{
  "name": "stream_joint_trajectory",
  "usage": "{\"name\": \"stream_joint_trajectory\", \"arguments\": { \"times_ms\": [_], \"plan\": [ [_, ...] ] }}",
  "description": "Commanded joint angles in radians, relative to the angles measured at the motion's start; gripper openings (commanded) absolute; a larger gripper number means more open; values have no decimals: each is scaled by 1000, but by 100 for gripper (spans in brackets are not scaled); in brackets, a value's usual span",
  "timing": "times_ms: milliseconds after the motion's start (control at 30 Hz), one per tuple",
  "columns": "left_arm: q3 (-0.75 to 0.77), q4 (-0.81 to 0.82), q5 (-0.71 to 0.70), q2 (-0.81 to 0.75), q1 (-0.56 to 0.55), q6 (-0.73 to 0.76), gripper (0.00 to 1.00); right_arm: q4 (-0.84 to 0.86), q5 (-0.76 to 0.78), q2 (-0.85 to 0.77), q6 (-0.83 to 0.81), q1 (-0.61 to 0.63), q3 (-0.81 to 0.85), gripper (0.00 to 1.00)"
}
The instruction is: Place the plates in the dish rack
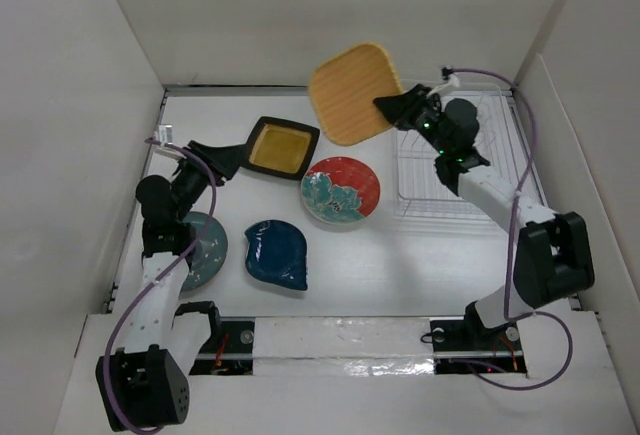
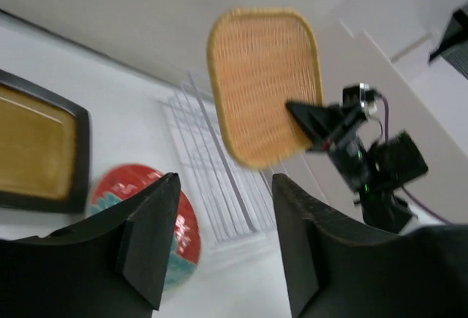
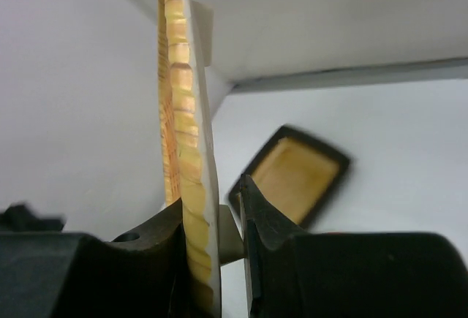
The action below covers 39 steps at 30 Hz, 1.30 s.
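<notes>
My right gripper point(image 1: 395, 105) is shut on the edge of the orange plate point(image 1: 350, 93), a ribbed, rounded-square dish held tilted in the air by the far left corner of the clear dish rack point(image 1: 455, 170). The right wrist view shows this plate edge-on point(image 3: 183, 113) between the fingers. My left gripper point(image 1: 225, 160) is open and empty, just left of the black-rimmed yellow plate point(image 1: 283, 147). The red flowered plate point(image 1: 340, 190), the dark blue leaf plate point(image 1: 277, 253) and the teal-grey plate point(image 1: 205, 250) lie on the table; my left arm partly covers the teal-grey one.
White walls close in the table on the left, back and right. The left wrist view shows the orange plate point(image 2: 263, 84) raised over the rack point(image 2: 212, 164), the red plate point(image 2: 121, 183) and the yellow plate point(image 2: 33, 142). The yellow plate also shows in the right wrist view point(image 3: 296, 175).
</notes>
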Motion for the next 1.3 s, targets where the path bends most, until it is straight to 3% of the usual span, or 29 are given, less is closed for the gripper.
{"name": "stream_joint_trajectory", "arguments": {
  "times_ms": [0,167,267,300,367,533,700,1000,1267],
  "plan": [
    [44,-47,72,-1,-124,72,48,-49,79,-144,-106,-161,-3,0],
    [72,-157,120,-23,-334,201,40,-268,266,-242,-305,-321,32,0],
    [79,-189,152,-78,-403,240,21,-364,385,-293,-388,-381,54,0],
    [101,-251,138,-98,-466,272,8,-384,395,-302,-402,-398,68,0],
    [109,-298,105,-157,-512,329,0,-398,427,-291,-424,-447,83,0],
    [128,-531,-47,-253,-656,551,1,-414,478,-222,-501,-528,147,0],
    [151,-715,-326,-395,-736,685,18,-444,518,-135,-673,-571,233,0],
    [147,-721,-394,-480,-787,695,24,-539,521,-41,-911,-590,356,0],
    [147,-726,-446,-477,-787,695,24,-588,460,58,-985,-590,440,0]
  ]
}}
